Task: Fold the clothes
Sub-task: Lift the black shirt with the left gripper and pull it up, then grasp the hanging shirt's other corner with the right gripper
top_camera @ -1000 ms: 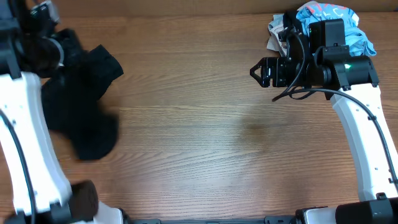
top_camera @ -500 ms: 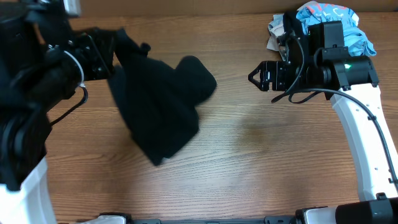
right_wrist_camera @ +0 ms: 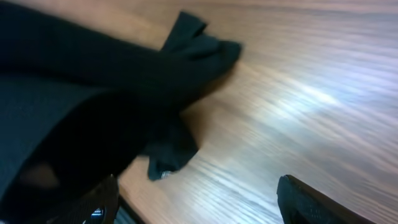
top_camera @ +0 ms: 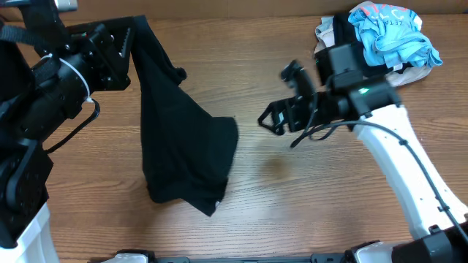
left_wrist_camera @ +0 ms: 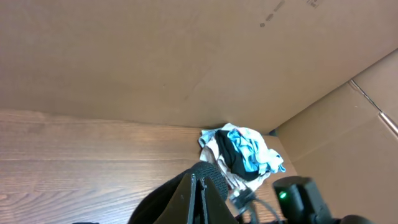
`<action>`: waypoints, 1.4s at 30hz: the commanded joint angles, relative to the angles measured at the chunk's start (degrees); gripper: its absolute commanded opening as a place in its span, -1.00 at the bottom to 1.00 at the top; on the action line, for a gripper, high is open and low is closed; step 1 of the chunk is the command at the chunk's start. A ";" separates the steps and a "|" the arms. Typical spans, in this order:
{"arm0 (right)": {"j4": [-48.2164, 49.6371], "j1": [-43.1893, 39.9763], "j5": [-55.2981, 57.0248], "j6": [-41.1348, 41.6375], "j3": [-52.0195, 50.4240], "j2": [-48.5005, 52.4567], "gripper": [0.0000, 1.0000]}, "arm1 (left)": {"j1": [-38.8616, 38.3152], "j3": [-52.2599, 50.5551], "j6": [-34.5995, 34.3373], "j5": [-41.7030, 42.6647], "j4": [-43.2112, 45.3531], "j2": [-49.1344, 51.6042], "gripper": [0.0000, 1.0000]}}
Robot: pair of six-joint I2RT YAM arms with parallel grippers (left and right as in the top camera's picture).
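Observation:
The clothes are one large black T-shirt (top_camera: 183, 153). It hangs from my left gripper (top_camera: 134, 33) at the back left and drapes down onto the table toward the front. In the left wrist view my left gripper (left_wrist_camera: 202, 186) is shut, with black fabric (left_wrist_camera: 168, 202) pinched between and around its fingers. My right gripper (top_camera: 276, 102) is open, just right of the shirt's edge and apart from it. The right wrist view shows the shirt (right_wrist_camera: 93, 93) filling the left side. Only bare wood lies between the right gripper's (right_wrist_camera: 199, 205) wide-spread fingers.
A pile of other garments sits at the back right corner: a light-blue one (top_camera: 391, 33) on top of cream ones (top_camera: 329, 33), also visible as the pile (left_wrist_camera: 242, 149) in the left wrist view. Cardboard walls (left_wrist_camera: 186, 56) stand behind the table.
My left gripper has lifted the black shirt and carried it right, so it now hangs spread over the table's left half. My right arm has swung left and forward toward the shirt.

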 commanded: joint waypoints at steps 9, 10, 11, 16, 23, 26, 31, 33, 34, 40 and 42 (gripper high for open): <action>17.79 12.37 -4.61 8.76 -3.87 -0.07 0.69 | -0.42 0.96 0.96 1.07 0.02 0.98 -0.92; 19.45 13.57 -3.23 10.05 -4.24 -0.07 0.69 | -0.42 0.96 0.96 1.07 0.02 0.98 -0.92; 21.31 14.91 -1.81 11.10 -4.76 -0.02 0.69 | -0.42 0.96 1.09 1.05 0.04 0.98 -0.92; 25.33 20.13 1.84 11.43 -5.88 0.09 0.43 | -0.42 0.92 2.69 0.81 -0.17 0.98 -0.92; 25.22 21.31 3.06 11.41 -5.88 0.09 -0.60 | -0.39 0.92 2.73 0.09 -0.13 0.98 -0.92; 25.18 21.31 2.91 11.43 -5.88 0.09 -0.92 | -0.37 0.92 2.89 -0.44 -0.13 0.98 -0.91; 23.39 21.07 2.95 11.41 -5.35 -0.46 -0.92 | -0.37 0.92 2.86 -1.79 0.42 0.96 -0.92; 20.68 20.39 4.00 11.39 -4.04 -1.68 -0.92 | -0.35 0.92 2.89 -2.60 1.29 0.94 -0.92; 19.23 20.04 5.05 11.39 -3.28 -2.36 -0.92 | -0.35 0.92 2.86 -2.82 1.77 0.94 -0.92; 10.73 18.95 15.06 11.41 1.36 -7.96 -0.92 | -0.35 0.92 2.84 -2.75 4.44 0.94 -0.92; 9.57 18.95 17.16 11.41 1.36 -8.74 -0.78 | -0.37 0.92 2.86 -2.75 4.61 0.94 -0.92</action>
